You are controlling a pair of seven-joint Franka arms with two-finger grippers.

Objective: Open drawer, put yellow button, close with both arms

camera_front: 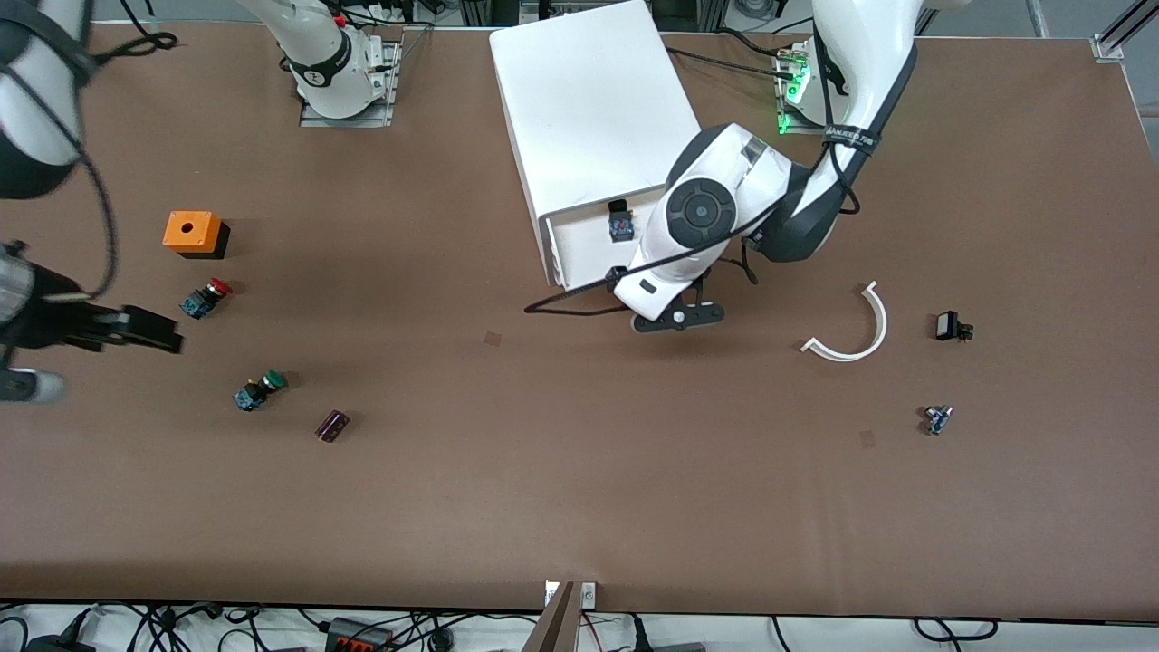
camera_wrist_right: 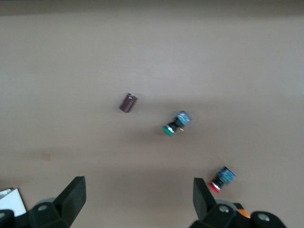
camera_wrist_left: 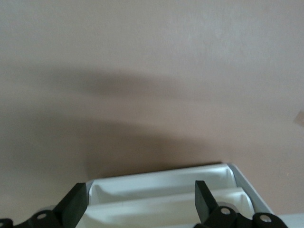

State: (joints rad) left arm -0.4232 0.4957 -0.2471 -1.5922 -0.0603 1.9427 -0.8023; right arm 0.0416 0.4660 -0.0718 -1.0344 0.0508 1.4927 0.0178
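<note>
The white cabinet (camera_front: 589, 109) stands mid-table near the robots' bases, with its drawer (camera_front: 584, 244) pulled out toward the front camera. A small dark-and-blue switch (camera_front: 619, 224) lies in the drawer. Its cap does not show, so I cannot tell whether it is the yellow button. My left gripper (camera_front: 634, 285) hangs over the drawer's front edge. In the left wrist view the left gripper (camera_wrist_left: 141, 190) is open, with the white drawer rim (camera_wrist_left: 161, 183) between its fingers. My right gripper (camera_front: 154, 330) is open and empty above the table beside the red-capped button (camera_front: 206, 297); the right wrist view shows it open (camera_wrist_right: 140, 187).
At the right arm's end of the table are an orange box (camera_front: 192, 234), a green-capped button (camera_front: 260, 390) and a purple cylinder (camera_front: 332, 426). At the left arm's end lie a white curved strip (camera_front: 856, 330), a black part (camera_front: 951, 326) and a small blue part (camera_front: 937, 418).
</note>
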